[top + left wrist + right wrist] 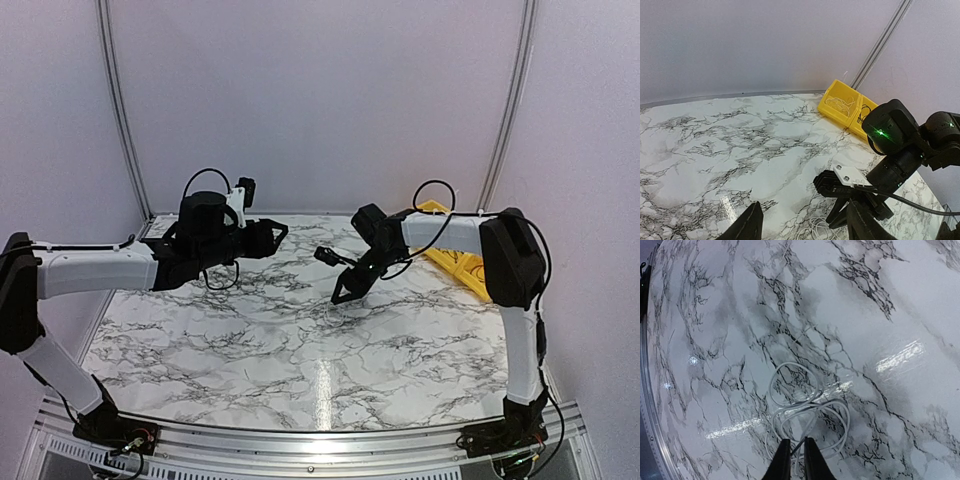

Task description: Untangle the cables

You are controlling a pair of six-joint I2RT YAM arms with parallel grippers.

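Thin white cable [795, 407], likely light and limp; pinch one outer strand. Right gripper [796, 460], six o'clock, nearly together astride a strand, clamping unclear. Left gripper [806, 217] apart.

glossy marble-patterned table [250, 345], plain pale walls [320, 100], yellow bin [834, 114] at far corner

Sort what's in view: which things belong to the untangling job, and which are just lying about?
Job:
- white cable, in loose overlapping loops
- right claw, closing on one strand of it
- left claw, open, holding nothing

Lying about:
- yellow bin at the far corner
- thin wires inside it, untouched
- marble table
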